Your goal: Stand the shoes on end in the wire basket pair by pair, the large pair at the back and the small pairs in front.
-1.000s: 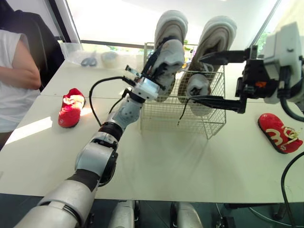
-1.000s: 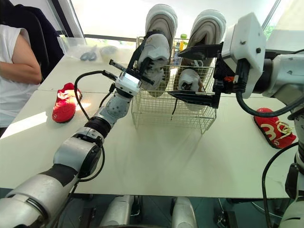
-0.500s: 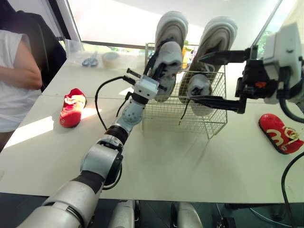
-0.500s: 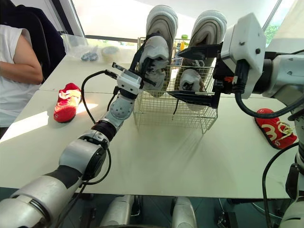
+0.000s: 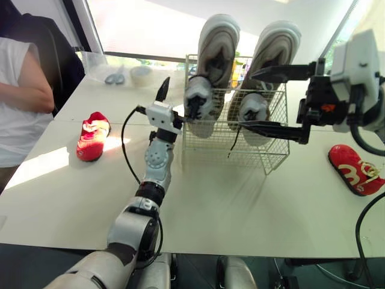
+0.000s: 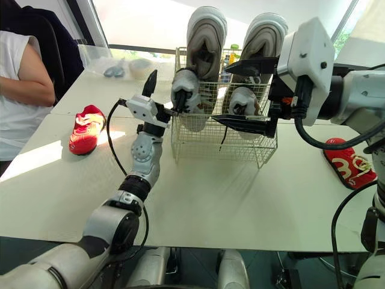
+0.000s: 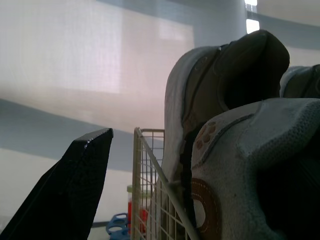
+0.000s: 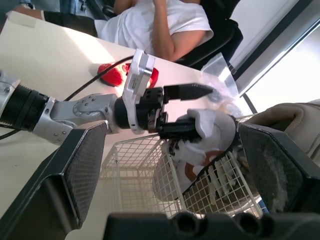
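Note:
The wire basket (image 5: 252,153) stands on the white table. Two large grey shoes (image 5: 216,42) stand on end at its back. In front of them stand two smaller grey shoes, the left one (image 5: 198,114) and the right one (image 5: 252,117). My left gripper (image 5: 178,93) is open at the basket's left front corner. One of its fingers (image 5: 163,89) points up, and the other reaches to the left small shoe's opening. My right gripper (image 5: 248,99) hangs open in front of the right-hand shoes, holding nothing. A small red shoe (image 5: 91,135) lies on the left of the table, another (image 5: 355,168) on the right.
A person in a white shirt (image 5: 18,102) sits at the table's left end. A clear plastic bag (image 5: 120,72) with small items lies at the back left. A black cable (image 5: 126,150) loops off my left wrist.
My left gripper has opened and drawn back to the left. The small grey shoe it held has dropped lower and stands in the basket's front left. The right arm has not moved.

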You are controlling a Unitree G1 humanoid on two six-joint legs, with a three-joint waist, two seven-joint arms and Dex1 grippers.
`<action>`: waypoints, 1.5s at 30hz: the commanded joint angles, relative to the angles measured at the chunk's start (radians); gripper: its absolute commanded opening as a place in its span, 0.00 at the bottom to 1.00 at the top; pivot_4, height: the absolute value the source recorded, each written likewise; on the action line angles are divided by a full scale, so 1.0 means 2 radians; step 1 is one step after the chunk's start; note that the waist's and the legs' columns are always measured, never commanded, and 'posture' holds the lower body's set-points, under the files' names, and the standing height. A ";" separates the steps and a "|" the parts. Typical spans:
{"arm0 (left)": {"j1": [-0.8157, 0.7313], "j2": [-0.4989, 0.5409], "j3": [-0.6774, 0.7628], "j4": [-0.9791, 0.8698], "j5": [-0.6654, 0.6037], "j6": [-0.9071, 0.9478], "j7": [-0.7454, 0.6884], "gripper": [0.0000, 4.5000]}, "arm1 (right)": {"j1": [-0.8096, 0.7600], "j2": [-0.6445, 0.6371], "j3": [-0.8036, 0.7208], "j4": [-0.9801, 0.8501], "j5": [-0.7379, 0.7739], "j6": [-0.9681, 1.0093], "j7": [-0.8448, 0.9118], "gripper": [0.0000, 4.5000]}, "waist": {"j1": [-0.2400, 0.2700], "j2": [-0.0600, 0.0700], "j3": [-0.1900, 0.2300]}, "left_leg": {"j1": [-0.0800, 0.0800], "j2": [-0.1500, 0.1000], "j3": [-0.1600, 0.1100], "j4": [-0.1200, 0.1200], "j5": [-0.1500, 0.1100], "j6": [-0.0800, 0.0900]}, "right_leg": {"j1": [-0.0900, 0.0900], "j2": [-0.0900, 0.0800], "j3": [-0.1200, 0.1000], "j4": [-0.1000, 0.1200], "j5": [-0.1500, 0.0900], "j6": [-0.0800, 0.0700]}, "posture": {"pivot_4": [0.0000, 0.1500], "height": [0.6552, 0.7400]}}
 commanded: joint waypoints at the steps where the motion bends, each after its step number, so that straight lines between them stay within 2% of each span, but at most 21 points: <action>1: 0.037 0.027 -0.023 -0.125 -0.026 0.134 -0.035 0.99 | -0.007 0.003 -0.008 -0.004 0.002 -0.008 -0.003 1.00 | 0.000 0.000 0.000 | 0.000 0.000 0.000 0.000 0.000 0.000 | 0.000 0.000 0.000 0.000 0.000 0.000 | 1.00 1.00; 4: 0.070 0.061 -0.030 -0.220 -0.057 0.259 -0.056 0.99 | -0.007 0.006 -0.005 0.000 0.000 -0.011 -0.002 1.00 | -0.001 0.000 0.000 | 0.000 0.000 0.000 0.000 0.000 0.000 | -0.001 0.001 0.000 0.000 0.000 0.000 | 1.00 1.00; 10: 0.091 0.102 -0.008 -0.324 -0.110 0.390 -0.074 0.99 | -0.007 0.012 0.002 0.007 -0.006 -0.021 0.002 1.00 | 0.000 0.000 0.000 | 0.000 0.000 0.000 0.000 0.000 0.000 | -0.001 0.000 0.000 0.000 0.000 0.000 | 1.00 1.00; 16: 0.097 0.159 0.049 -0.442 -0.233 0.537 -0.080 0.99 | 0.027 -0.002 -0.031 0.016 -0.016 -0.019 -0.005 1.00 | -0.001 0.000 0.000 | 0.000 0.001 0.000 -0.001 0.000 0.000 | -0.001 0.001 0.000 0.000 0.000 0.000 | 1.00 1.00; 22: 0.096 0.270 0.112 -0.514 -0.390 0.695 -0.110 0.99 | 0.116 -0.033 -0.123 0.081 -0.057 -0.016 -0.030 1.00 | 0.000 0.001 0.000 | 0.000 0.000 0.000 -0.001 0.000 -0.001 | -0.001 0.001 0.000 0.000 0.000 0.000 | 1.00 1.00; 26: 0.081 0.331 0.137 -0.506 -0.449 0.752 -0.136 0.99 | 0.196 -0.050 -0.156 0.160 -0.132 -0.044 -0.056 1.00 | 0.000 0.001 0.000 | 0.001 0.000 0.001 -0.001 0.000 -0.001 | -0.001 0.001 0.000 0.000 0.000 0.000 | 1.00 1.00; 31: 0.073 0.368 0.131 -0.508 -0.484 0.794 -0.174 0.99 | 0.264 -0.056 -0.166 0.267 -0.192 -0.068 -0.075 1.00 | -0.001 0.001 0.001 | 0.001 -0.001 0.001 -0.001 0.000 -0.001 | 0.000 0.001 0.000 0.000 0.000 0.000 | 1.00 1.00; 34: 0.085 0.381 0.113 -0.522 -0.471 0.798 -0.197 0.99 | 0.280 -0.069 -0.146 0.344 -0.232 -0.080 -0.088 1.00 | -0.001 0.002 0.001 | 0.001 -0.001 0.001 -0.001 0.000 -0.001 | 0.000 0.001 0.000 0.000 0.000 0.000 | 1.00 1.00; 45: 0.110 0.380 0.100 -0.552 -0.443 0.785 -0.207 0.99 | 0.238 -0.067 -0.096 0.484 -0.262 -0.094 -0.069 1.00 | -0.010 0.003 0.001 | 0.001 0.000 0.001 -0.001 0.000 -0.001 | -0.001 0.002 0.001 0.000 0.000 0.000 | 1.00 1.00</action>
